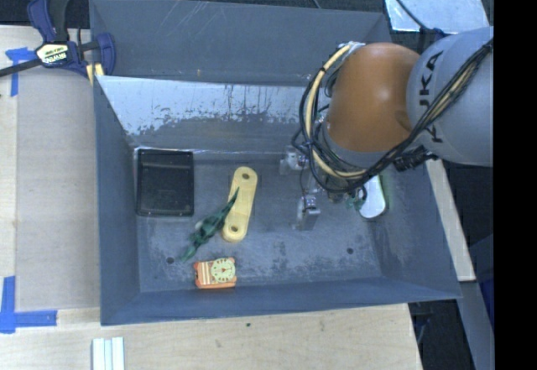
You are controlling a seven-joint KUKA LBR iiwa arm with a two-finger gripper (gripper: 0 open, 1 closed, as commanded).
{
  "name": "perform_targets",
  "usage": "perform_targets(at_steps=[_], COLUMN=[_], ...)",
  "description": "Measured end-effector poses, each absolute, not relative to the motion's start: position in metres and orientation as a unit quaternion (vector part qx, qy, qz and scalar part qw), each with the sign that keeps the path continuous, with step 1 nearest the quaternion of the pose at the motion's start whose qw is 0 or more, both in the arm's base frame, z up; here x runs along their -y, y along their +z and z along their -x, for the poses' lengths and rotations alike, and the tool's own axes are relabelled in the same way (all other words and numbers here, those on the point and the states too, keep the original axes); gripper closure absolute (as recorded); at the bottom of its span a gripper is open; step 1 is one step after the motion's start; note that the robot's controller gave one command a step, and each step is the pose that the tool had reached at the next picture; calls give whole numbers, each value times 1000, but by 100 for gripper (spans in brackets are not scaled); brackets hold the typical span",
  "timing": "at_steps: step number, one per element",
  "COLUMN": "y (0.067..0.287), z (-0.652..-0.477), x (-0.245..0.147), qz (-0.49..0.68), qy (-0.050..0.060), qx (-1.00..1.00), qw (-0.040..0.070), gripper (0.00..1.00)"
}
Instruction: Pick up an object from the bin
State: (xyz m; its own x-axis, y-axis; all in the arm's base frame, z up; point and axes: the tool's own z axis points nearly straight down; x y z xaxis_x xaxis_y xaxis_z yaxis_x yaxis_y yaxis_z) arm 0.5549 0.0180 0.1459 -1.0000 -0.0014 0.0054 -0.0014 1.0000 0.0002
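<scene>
The arm comes in from the right, its orange cover (pixel 369 108) and a loop of cables (pixel 316 112) hanging over the right half of the bin (pixel 252 108). Below the cover the gripper (pixel 308 211) is down near the bin floor, over a bare grey patch a little right of centre. From where I stand I cannot tell whether it is spread or pressed together. The closest things to it lie one on each side. To its left is a yellow bar (pixel 240 202) with a hole in its upper end, lying nearly upright on the floor, near the gripper but apart from it. To its right is a white piece (pixel 373 200) with a green edge, partly hidden under the arm. A dark green scrap (pixel 207 228) touches the yellow bar's lower left. Further left a black box (pixel 165 183) lies flat near the left wall. A small orange toy (pixel 216 273) sits by the front wall, well apart from the gripper.
</scene>
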Motion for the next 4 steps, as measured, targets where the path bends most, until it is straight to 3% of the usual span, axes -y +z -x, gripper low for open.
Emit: perform_targets(at_steps=[1,2,3,4], y=[150,71,139,99], z=[-557,-597,-596,-602], x=[-18,-85,-91,-121], qz=[0,-213,-205,-361], qy=[0,-1,1,-2], qx=[1000,977,979,933], qw=[-2,-3,-6,0], gripper=[0,0,0,0])
